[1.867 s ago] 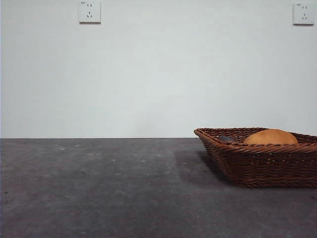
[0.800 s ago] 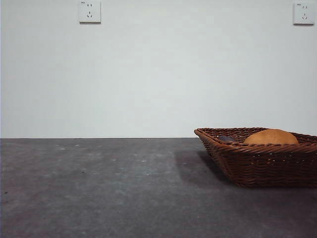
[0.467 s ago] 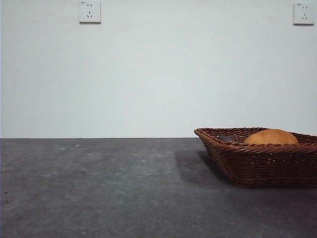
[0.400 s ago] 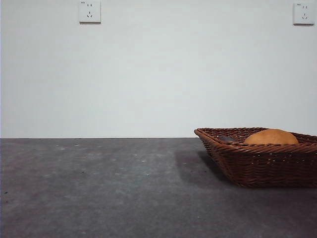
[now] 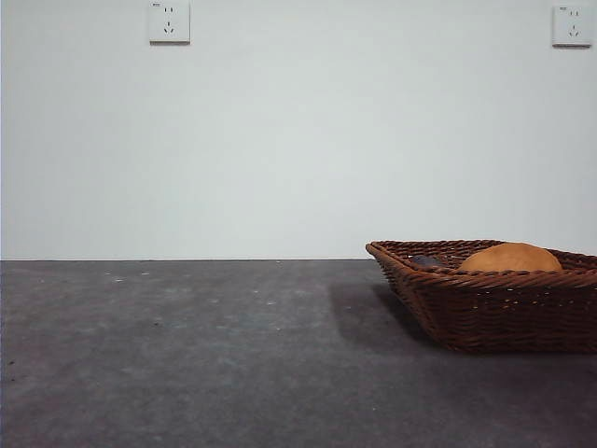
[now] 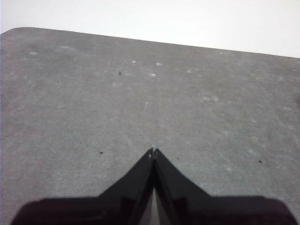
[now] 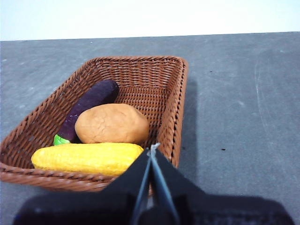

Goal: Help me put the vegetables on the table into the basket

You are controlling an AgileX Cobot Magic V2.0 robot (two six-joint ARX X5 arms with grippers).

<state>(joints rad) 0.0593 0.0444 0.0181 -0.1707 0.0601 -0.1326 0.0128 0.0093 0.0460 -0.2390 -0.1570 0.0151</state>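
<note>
The brown wicker basket holds all three vegetables: the purple eggplant, the brown-orange potato and the yellow bumpy vegetable. In the front view the basket stands on the right of the table with the potato showing over its rim. My right gripper is shut and empty, above the basket's near rim. My left gripper is shut and empty over bare table.
Two wall sockets sit on the white wall behind. The table's far edge and a rounded corner show in the left wrist view.
</note>
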